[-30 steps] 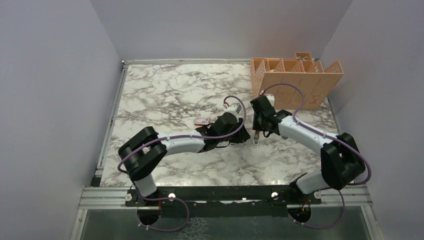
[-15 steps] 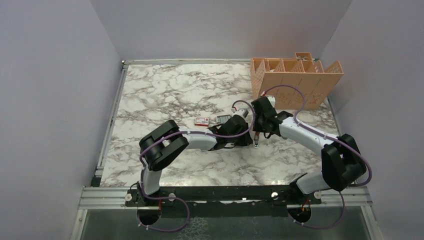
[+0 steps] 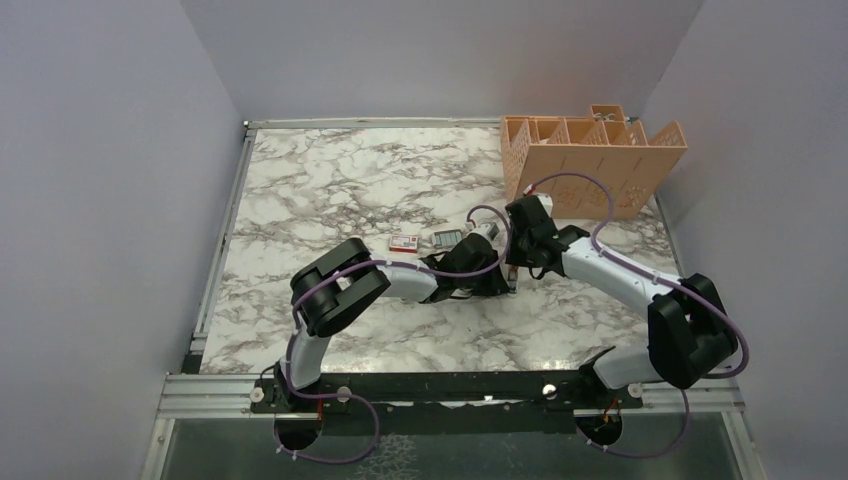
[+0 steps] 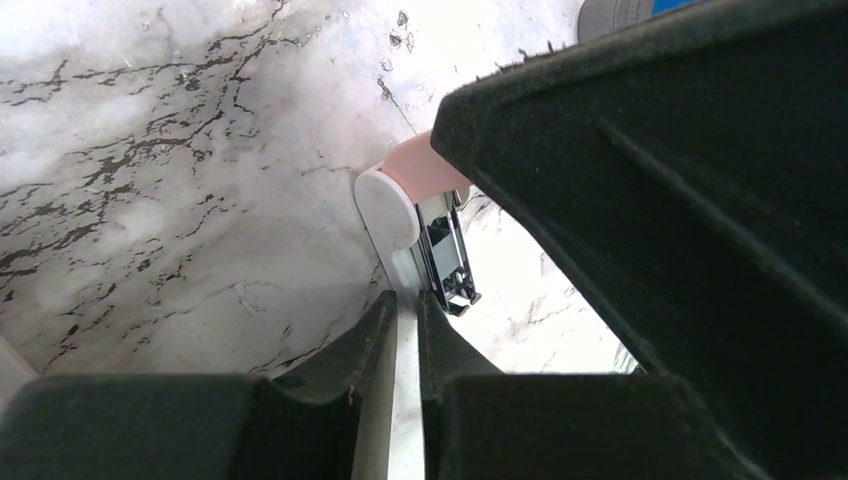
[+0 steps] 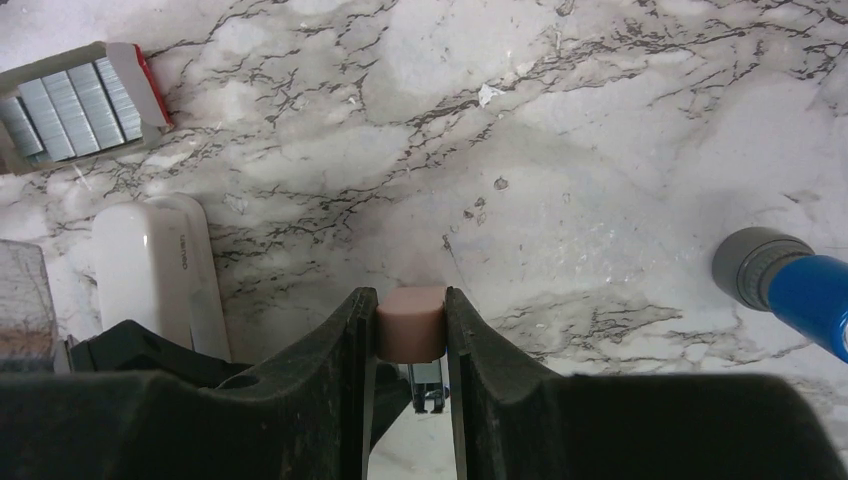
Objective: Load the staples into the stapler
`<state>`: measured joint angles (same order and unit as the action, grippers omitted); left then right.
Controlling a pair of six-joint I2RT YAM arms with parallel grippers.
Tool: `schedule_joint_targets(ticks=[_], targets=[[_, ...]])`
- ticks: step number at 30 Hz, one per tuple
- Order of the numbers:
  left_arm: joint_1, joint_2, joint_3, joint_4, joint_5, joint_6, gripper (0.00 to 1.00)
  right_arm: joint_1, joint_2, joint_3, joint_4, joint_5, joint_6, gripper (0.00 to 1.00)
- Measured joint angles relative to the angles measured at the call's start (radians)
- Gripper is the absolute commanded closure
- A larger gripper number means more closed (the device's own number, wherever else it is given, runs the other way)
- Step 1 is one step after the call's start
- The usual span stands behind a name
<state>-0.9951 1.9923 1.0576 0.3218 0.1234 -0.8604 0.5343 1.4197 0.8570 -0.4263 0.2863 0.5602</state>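
The marble table (image 3: 330, 180) fills the top view, with an orange slotted organiser (image 3: 600, 160) at its far right corner. Both arms reach to the middle, where their wrists crowd together and partly hide the stapler (image 4: 400, 200) from above.

The left gripper (image 4: 405, 312) has its fingers nearly together, clamped on a thin white strip of the stapler that runs to a rounded white end. The right gripper (image 5: 410, 302) is pinched on the stapler's pink part, with a dark metal channel showing just under it. In the right wrist view a white round-ended piece with small lettering lies flat to the left, its near end lost under the left gripper's black body. How it joins the pink part cannot be made out.

The staples (image 5: 72, 105) lie in silvery rows in a grey tray (image 3: 447, 238) on the table, just far and left of the grippers, apart from both. A red-and-white box (image 3: 404, 241) sits near the tray's left. A blue cylinder (image 5: 790, 285) is cut off at the right edge
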Motion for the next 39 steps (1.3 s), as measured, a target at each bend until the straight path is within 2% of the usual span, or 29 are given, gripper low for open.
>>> schedule_joint_targets(ticks=[9,24,39], targets=[[0.000,0.002,-0.016,0.034,-0.008,-0.016,0.93,0.000,-0.048,-0.043,0.004,-0.030,0.019,0.72],[0.000,0.005,-0.016,0.037,-0.038,-0.016,0.93,0.049,-0.111,-0.104,0.005,-0.019,0.052,0.73],[0.002,0.004,-0.016,0.038,-0.061,-0.018,0.93,0.089,-0.097,-0.160,-0.029,-0.034,0.119,0.73]])
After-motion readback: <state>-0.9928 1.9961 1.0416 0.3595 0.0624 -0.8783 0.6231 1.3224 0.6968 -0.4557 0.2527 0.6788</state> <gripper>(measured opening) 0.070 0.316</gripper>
